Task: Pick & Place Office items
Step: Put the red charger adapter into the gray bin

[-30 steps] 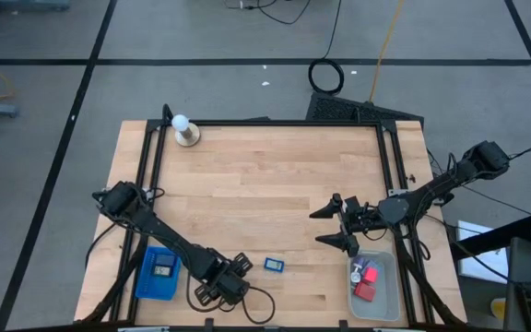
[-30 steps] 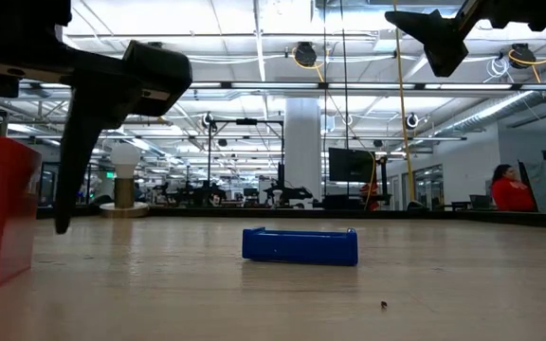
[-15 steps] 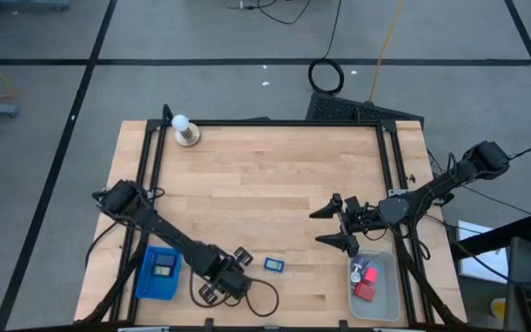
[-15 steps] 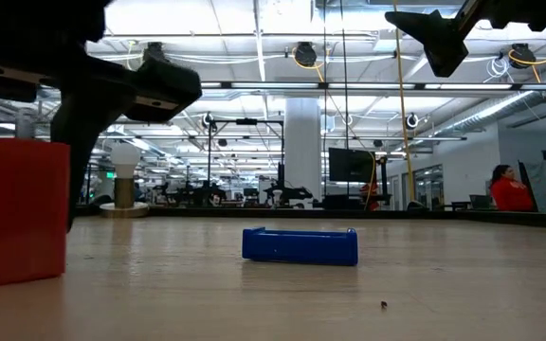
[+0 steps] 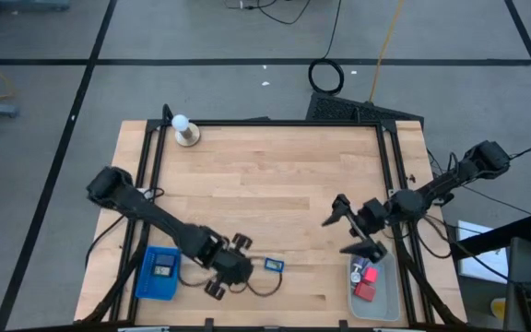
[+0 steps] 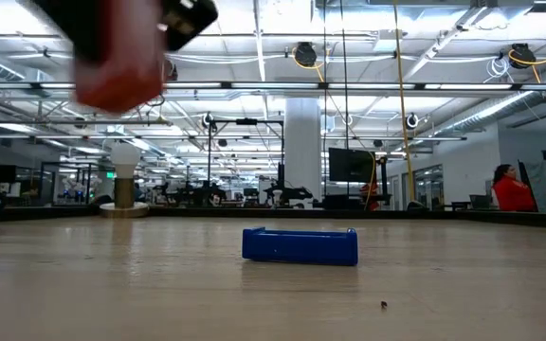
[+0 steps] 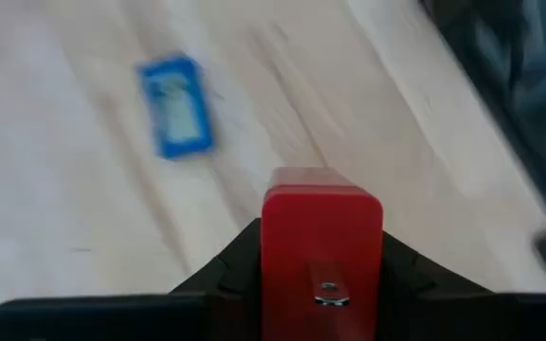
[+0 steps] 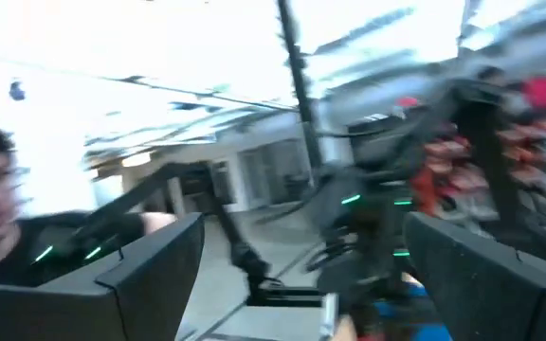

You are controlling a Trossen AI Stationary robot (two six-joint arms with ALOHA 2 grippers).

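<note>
Red block [image 7: 321,248]: clamped between the fingers of the left hand [image 5: 226,268], lifted clear of the worktop [image 5: 265,184]. Low view shows it as a red blur [image 6: 118,71] high up under dark hardware. In the high view the block itself cannot be picked out under the hand.

Small blue item [image 5: 275,265]: flat on the worktop just beyond the left hand, not touched. Seen again ahead of the fingers in the left wrist view [image 7: 176,105], and edge-on in the low view [image 6: 300,245].

Blue ribbed tray [image 5: 159,273]: just behind the left hand, on the side away from the blue item, holding something dark.

Pale bin [image 5: 376,288]: well off across the worktop, just below the right hand [image 5: 354,231], with red, blue and whitish pieces in it.

Right hand: fingers spread apart, empty, hovering beside the bin's near edge.

Step, as I judge it: carry phase, block picked and off the surface. Next move calls for carrying it out to mid-table to meet the open right hand, likely for a hand-over. Which container, if any, comes after cannot be told; the bin already holds red pieces, the tray is far closer.

Hard to make out: both wrist views are smeared. The right wrist view shows only room, a person at its edge, and dark finger shapes. The bin's contents are too small to count. White ball on tan base [image 5: 185,131] sits at the far corner, uninvolved.
</note>
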